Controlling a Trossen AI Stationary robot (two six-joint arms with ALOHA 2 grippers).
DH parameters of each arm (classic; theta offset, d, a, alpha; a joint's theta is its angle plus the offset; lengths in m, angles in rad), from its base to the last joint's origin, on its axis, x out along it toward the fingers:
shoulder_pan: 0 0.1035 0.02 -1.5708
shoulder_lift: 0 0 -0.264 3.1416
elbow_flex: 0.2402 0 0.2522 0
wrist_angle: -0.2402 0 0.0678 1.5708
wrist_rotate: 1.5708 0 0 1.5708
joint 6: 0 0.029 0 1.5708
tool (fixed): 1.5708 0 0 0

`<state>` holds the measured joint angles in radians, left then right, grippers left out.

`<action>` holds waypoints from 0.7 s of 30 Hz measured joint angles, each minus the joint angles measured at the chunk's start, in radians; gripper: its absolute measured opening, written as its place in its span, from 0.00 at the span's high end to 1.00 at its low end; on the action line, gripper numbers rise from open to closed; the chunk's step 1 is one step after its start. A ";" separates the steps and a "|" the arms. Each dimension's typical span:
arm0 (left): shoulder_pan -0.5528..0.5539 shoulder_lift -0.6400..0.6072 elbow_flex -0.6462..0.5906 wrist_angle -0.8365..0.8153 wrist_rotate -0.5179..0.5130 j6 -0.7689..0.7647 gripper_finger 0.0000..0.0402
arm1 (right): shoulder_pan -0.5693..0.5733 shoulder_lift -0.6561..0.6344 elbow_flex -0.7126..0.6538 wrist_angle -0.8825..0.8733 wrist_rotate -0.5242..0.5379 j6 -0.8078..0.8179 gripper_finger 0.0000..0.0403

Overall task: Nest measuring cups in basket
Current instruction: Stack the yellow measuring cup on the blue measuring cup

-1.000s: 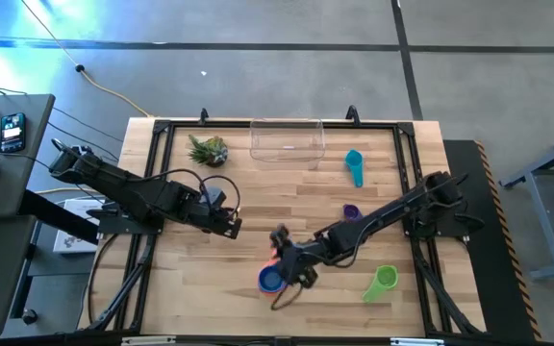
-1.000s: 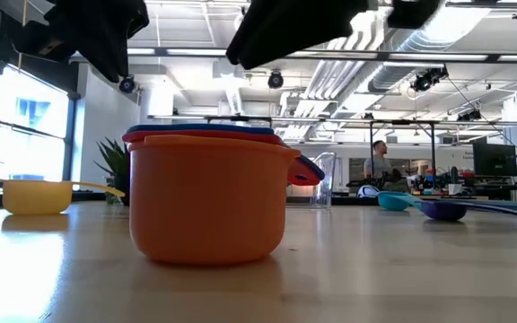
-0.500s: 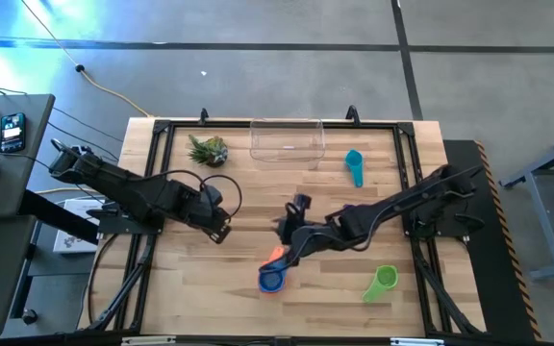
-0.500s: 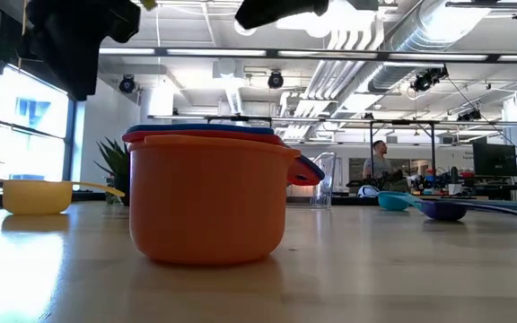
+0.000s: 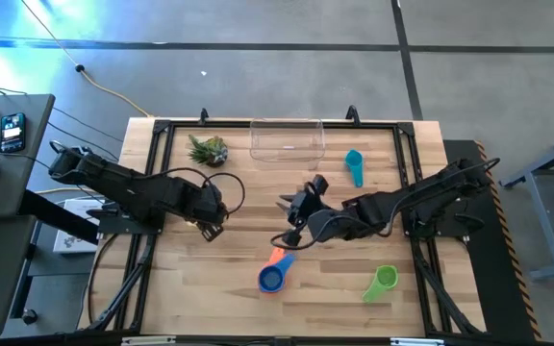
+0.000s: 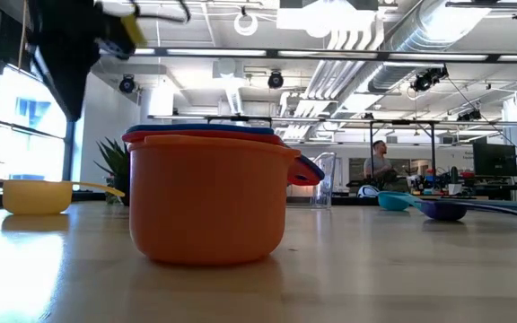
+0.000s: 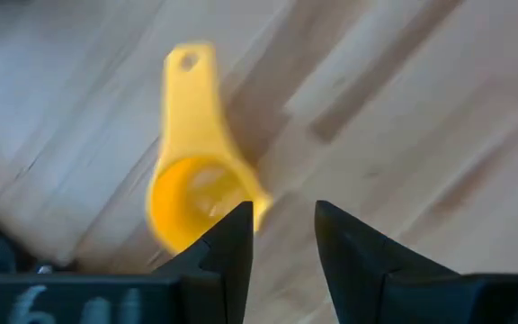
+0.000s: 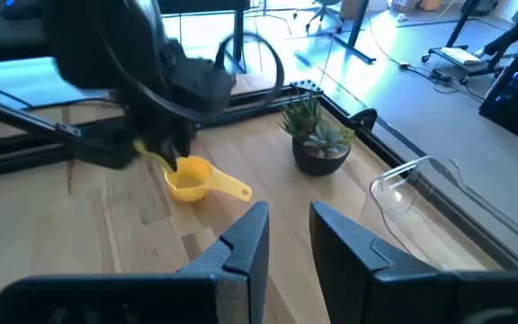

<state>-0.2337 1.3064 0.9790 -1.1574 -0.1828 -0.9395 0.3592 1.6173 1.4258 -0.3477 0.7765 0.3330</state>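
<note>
Tabletop-level: orange cup (image 6: 207, 197) stack — overhead, blue cup (image 5: 271, 280).

Two dark, nearly black jointed arms are shown, each built of slim tubular links with bulkier housings at the joints and thin black cables looped loosely beside the wrists. The left gripper (image 7: 283, 236) is made of two matte black fingers that are broad at the base, tapered to blunt tips and lightly textured, with pale embossed characters, not legible, seen on the dark housing below them. The right gripper (image 8: 289, 229) is formed of the same two black tapered fingers set on a wide dark-grey block.
</note>
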 joint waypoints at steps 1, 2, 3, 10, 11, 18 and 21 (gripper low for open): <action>0.008 0.000 -0.020 0.000 0.012 -0.001 0.73 | 0.000 -0.002 0.000 0.000 0.000 0.003 0.81; 0.015 0.000 -0.043 0.005 0.026 -0.002 0.73 | 0.000 -0.003 0.000 0.002 0.000 0.003 0.81; 0.021 0.000 -0.066 0.009 0.035 -0.006 0.74 | 0.000 -0.004 0.000 0.002 0.000 0.003 0.81; 0.047 0.001 -0.200 0.107 0.099 -0.053 0.75 | -0.005 -0.004 0.000 0.001 -0.001 0.007 0.81; 0.050 0.001 -0.213 0.131 0.105 -0.053 0.75 | -0.006 -0.004 0.000 0.002 -0.001 0.007 0.81; 0.051 0.000 -0.249 0.231 0.112 -0.054 0.76 | -0.021 -0.003 0.000 0.002 -0.009 0.008 0.81; 0.051 0.001 -0.262 0.249 0.112 -0.054 0.76 | -0.026 -0.003 0.000 0.001 -0.009 0.010 0.81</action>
<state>-0.1825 1.3069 0.7165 -0.9085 -0.0705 -0.9932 0.3332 1.6138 1.4258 -0.3464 0.7677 0.3430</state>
